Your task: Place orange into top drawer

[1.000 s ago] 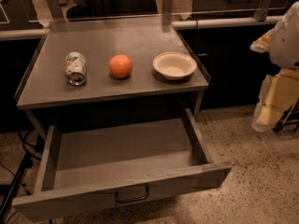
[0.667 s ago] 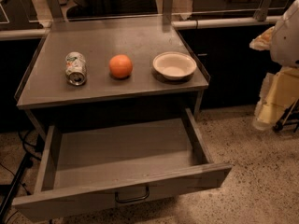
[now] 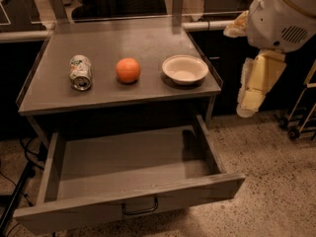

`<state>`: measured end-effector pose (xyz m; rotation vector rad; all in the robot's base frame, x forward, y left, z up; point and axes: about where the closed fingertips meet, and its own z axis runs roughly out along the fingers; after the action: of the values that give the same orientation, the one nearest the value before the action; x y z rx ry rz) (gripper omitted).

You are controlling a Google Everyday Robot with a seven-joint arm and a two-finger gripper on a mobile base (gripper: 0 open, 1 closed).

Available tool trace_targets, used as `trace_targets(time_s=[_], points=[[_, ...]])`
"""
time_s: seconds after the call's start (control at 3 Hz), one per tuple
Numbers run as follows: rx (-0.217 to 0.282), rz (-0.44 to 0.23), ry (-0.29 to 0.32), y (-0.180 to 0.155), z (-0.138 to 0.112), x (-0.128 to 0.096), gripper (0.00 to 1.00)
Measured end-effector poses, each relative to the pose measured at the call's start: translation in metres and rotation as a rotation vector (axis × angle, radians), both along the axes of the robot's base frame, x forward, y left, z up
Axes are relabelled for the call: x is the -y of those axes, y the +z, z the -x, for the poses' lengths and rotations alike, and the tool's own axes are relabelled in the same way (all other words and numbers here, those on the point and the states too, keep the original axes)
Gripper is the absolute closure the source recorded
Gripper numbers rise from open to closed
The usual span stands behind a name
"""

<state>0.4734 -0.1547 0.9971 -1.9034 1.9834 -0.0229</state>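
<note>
The orange (image 3: 128, 69) sits on the grey tabletop (image 3: 113, 95), between a crushed soda can (image 3: 81, 72) on its left and a shallow cream bowl (image 3: 184, 69) on its right. The top drawer (image 3: 129, 162) is pulled out wide below the tabletop. It is empty, with a dark curved handle (image 3: 140, 209) on its front panel. My gripper (image 3: 253, 85) hangs from the white arm housing (image 3: 284, 16) at the right, off the table's right edge. It is well above the tabletop's height, well apart from the orange, and holds nothing.
Upright posts (image 3: 177, 1) and a rail stand along the table's back edge. Dark counters lie behind. A wheeled frame (image 3: 301, 117) stands at the far right on the speckled floor. Cables (image 3: 19, 181) run by the drawer's left side.
My arm and gripper have moved left and up, closer to the table's right edge. The orange, can, bowl and drawer have not moved.
</note>
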Motion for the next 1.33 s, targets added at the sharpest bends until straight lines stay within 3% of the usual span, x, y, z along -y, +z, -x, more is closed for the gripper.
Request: trace_targets(time_s=[0.33, 1.0, 1.33], points=[[0.007, -0.037, 0.110, 0.012, -0.005, -0.042, 0.00], [-0.009, -0.017, 0.107, 0.004, -0.008, -0.049, 0.00], [-0.015, -0.044, 0.113, -0.012, -0.037, -0.069, 0.00]])
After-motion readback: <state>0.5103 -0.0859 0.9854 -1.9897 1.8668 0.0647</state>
